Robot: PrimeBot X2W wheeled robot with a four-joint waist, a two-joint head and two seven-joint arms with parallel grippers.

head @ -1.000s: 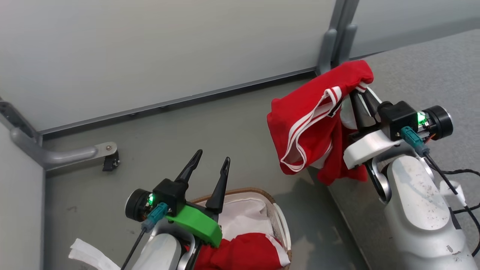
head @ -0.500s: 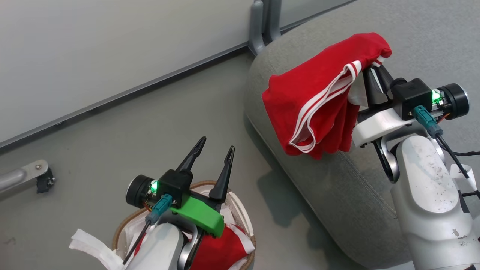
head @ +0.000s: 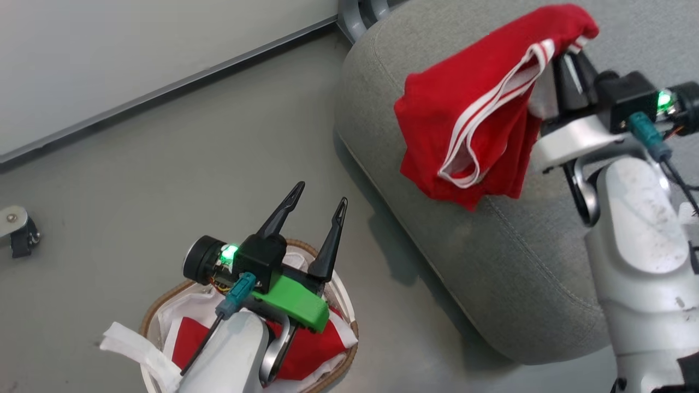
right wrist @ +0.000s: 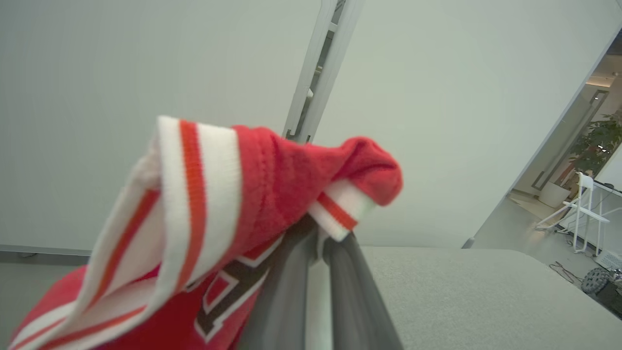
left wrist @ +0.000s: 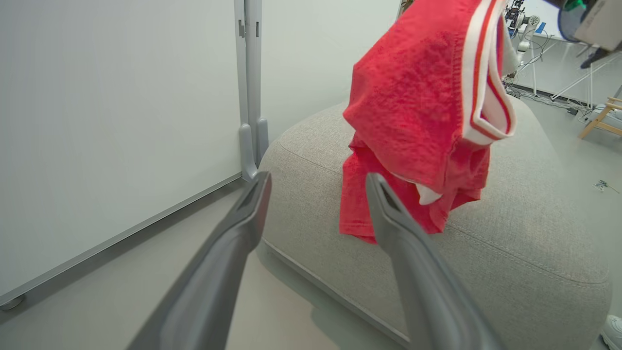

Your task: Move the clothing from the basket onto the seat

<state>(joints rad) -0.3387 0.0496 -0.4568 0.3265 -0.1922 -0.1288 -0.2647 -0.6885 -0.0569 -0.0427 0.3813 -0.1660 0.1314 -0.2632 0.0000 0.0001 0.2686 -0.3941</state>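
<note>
One red garment (head: 475,109) hangs clamped in the closed right jaws, draped over the grey seat (head: 519,262). More clothing (head: 188,341) lies in the basket (head: 161,297) just beneath the left jaws, which stand wide apart, holding nothing.

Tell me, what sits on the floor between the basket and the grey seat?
Nothing: the head view shows bare grey floor, with a shadow on it, between the basket and the seat.

You see one bright red soft garment with white-striped trim (head: 464,103) hanging bunched over the big grey woven-fabric seat cushion (head: 508,256). Another red garment (head: 314,349) lies crumpled inside the small oval cream basket with brown rim (head: 155,307), which stands on the floor (head: 164,164) beside the cushion.
</note>
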